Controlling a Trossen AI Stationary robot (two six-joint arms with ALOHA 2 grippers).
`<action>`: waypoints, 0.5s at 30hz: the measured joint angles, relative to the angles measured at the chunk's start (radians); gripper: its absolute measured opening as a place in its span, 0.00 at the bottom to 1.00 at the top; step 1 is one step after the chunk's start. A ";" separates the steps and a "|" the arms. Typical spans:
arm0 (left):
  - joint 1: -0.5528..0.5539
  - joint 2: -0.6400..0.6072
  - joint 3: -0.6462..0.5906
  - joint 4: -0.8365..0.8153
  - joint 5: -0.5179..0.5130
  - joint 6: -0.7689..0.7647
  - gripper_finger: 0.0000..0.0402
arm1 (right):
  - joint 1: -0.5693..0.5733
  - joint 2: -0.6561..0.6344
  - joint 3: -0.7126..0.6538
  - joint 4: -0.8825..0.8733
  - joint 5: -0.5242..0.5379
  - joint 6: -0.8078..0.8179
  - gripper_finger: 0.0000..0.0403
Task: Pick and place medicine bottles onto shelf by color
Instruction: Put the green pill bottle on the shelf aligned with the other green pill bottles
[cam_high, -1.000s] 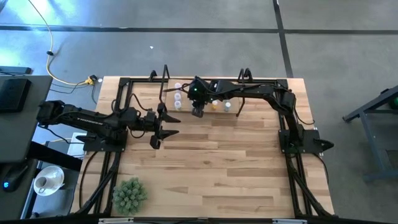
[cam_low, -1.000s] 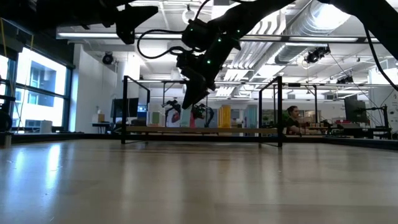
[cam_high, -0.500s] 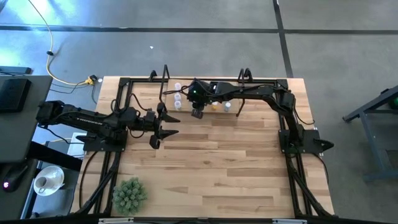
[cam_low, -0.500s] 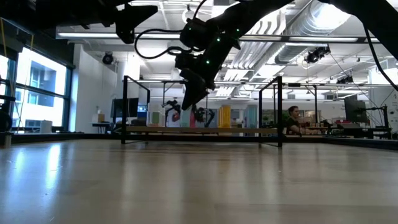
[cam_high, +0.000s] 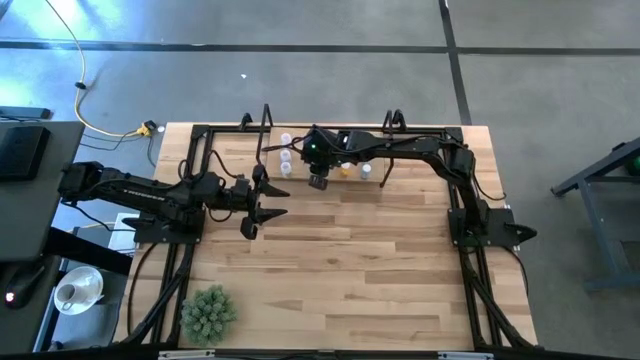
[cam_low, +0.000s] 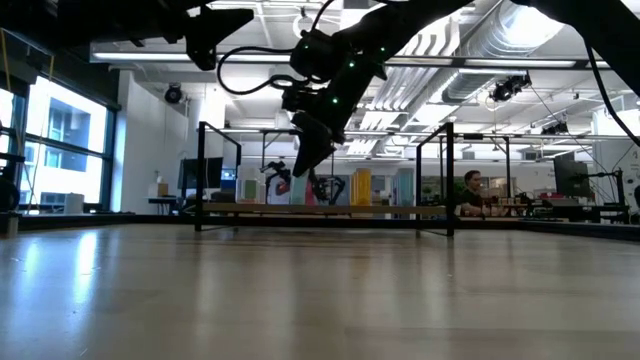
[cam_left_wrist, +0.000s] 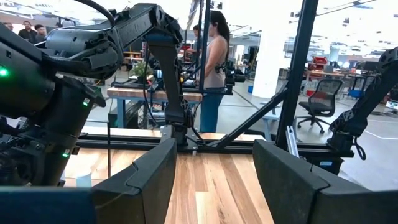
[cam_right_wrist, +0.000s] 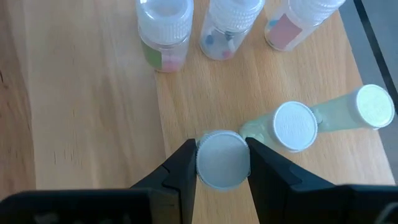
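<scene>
My right gripper hangs over the far middle of the table, shut on a medicine bottle whose white cap faces the wrist camera and hides its body. Two pale green bottles stand right beside it on the wood. Three clear bottles stand farther off. The shelf is a low board between black frames at the far side. My left gripper waits open over the table's left part, with nothing between its fingers. My right gripper pinches the bottle's white cap by its rim between its two fingers, one on each side. The fingers slant down from the table's right side. The cap is turned up toward the wrist. In the low view the gripper hangs just above the board.
A green spiky plant ball sits at the near left corner. More bottles stand in a row at the far left of the shelf area. Black frame rails run along both sides. People stand beyond the table.
</scene>
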 joint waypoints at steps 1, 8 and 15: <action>0.000 0.000 0.000 0.000 0.000 0.000 0.50 | 0.000 0.000 0.000 0.000 0.000 -0.006 0.26; 0.000 0.000 0.000 0.000 0.000 0.000 0.50 | 0.008 0.000 0.000 0.000 0.001 -0.018 0.26; 0.000 0.000 0.000 0.000 0.000 0.000 0.50 | 0.012 0.000 0.000 0.000 0.025 -0.018 0.26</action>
